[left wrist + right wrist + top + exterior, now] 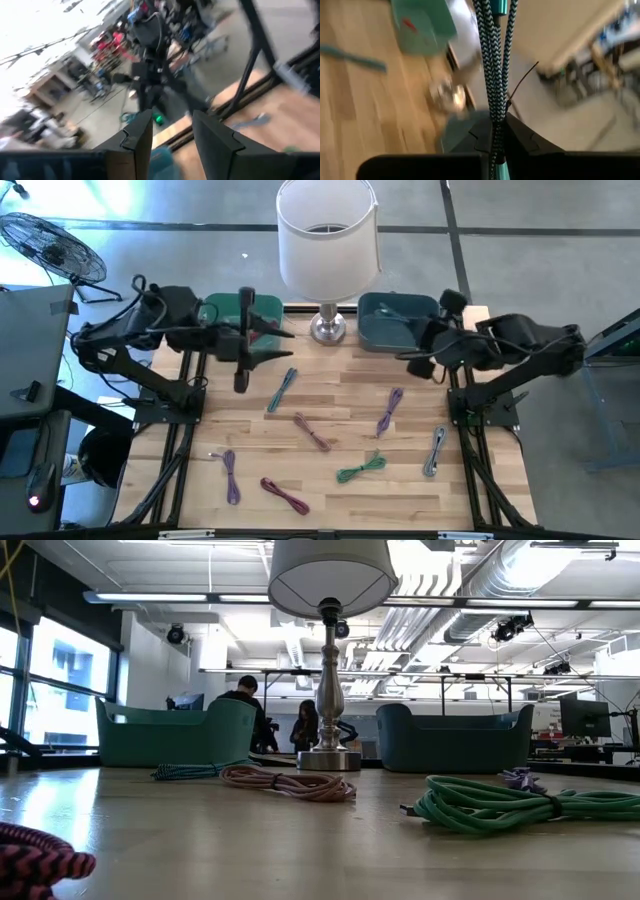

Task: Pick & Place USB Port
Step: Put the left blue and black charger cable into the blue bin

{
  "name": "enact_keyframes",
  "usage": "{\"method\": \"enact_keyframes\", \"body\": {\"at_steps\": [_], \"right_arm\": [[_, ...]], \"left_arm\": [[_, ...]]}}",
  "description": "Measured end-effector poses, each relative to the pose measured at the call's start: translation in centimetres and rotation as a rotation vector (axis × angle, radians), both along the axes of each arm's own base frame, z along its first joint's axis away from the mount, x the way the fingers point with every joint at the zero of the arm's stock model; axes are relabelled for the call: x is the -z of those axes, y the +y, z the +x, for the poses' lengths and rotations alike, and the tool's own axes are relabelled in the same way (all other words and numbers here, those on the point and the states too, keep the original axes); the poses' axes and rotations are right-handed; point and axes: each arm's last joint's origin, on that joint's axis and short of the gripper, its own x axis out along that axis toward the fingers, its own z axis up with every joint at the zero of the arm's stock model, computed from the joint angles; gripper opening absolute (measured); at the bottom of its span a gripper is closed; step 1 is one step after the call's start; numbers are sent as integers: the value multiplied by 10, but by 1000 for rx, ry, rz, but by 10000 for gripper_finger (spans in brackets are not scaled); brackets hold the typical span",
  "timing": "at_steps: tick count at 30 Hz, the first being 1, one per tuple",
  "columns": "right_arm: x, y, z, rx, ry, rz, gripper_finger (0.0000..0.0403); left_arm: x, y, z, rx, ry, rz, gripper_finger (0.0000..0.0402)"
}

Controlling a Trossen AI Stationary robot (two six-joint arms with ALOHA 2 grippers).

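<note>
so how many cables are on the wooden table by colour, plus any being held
purple braided cables: 2
teal braided cable: 1
pink braided cable: 1
dark red braided cable: 1
green braided cable: 1
grey braided cable: 1
teal-and-black braided cable held in right gripper: 1
total: 8

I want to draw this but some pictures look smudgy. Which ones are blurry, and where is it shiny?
Left wrist view: room smeared with blur, only the dark fingers sharp. Right wrist view: striped cable crisp, table and green bin streaky. Low view: window glare on the tabletop. High view: mostly clear, lampshade bright.
</note>
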Motion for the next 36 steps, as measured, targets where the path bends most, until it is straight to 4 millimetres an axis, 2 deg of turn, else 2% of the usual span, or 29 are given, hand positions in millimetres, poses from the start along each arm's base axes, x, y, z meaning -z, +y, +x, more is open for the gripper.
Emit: {"method": "enact_keyframes", "body": {"at_steps": [3,6,13,20,24,36], "right_arm": [[8,-13,-8,71,93,64,15],[12,-27,-7,127,128,134,15],[18,-56,-13,211,233,195,15],[44,-74,-17,275,354,261,15],[64,-81,-14,285,424,279,15],[108,-119,-9,313,467,316,15]], "left_arm": [[-1,3,0,-104,-2,63,136],[0,5,0,-180,-4,27,136],[4,5,0,-176,30,-4,136],[9,6,-4,-171,91,63,136],[4,8,-15,-196,65,72,136],[-14,19,-69,-387,-25,119,136]]}}
